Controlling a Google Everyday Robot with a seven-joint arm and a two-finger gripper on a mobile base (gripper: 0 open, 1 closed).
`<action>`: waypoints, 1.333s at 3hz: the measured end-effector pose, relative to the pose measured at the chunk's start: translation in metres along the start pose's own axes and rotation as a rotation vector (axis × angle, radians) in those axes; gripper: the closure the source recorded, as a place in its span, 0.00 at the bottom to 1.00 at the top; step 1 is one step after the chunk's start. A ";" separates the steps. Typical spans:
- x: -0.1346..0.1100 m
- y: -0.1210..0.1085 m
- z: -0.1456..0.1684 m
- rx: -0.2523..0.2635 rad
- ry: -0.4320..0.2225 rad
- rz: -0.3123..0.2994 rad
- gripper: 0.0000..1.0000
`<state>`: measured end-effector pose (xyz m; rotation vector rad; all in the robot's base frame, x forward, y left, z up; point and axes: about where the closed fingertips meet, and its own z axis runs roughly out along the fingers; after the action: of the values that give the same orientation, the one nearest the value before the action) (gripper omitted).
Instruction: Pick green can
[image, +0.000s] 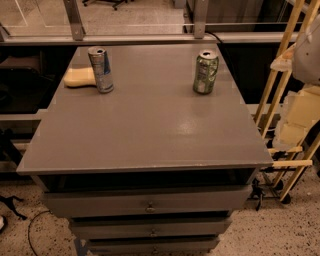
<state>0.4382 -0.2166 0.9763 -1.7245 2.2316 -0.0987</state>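
You are looking down at a grey drawer cabinet (150, 135), its flat top filling most of the view; the gripper (306, 50) is showing as a pale shape at the far right edge, beyond the top, and you cannot tell whether it is open or closed; the green can (206, 72) is standing upright at the far right, green with pale mottling and a silver lid; a slimmer blue-and-silver can (101, 70) is standing far left, just beside a yellow sponge (80, 77).
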 end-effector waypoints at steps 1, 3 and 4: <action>0.000 0.000 0.000 0.000 0.000 0.000 0.00; 0.020 -0.057 0.050 0.064 -0.209 0.187 0.00; 0.037 -0.112 0.102 0.088 -0.314 0.308 0.00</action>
<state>0.5639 -0.2677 0.9000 -1.2358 2.1860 0.1333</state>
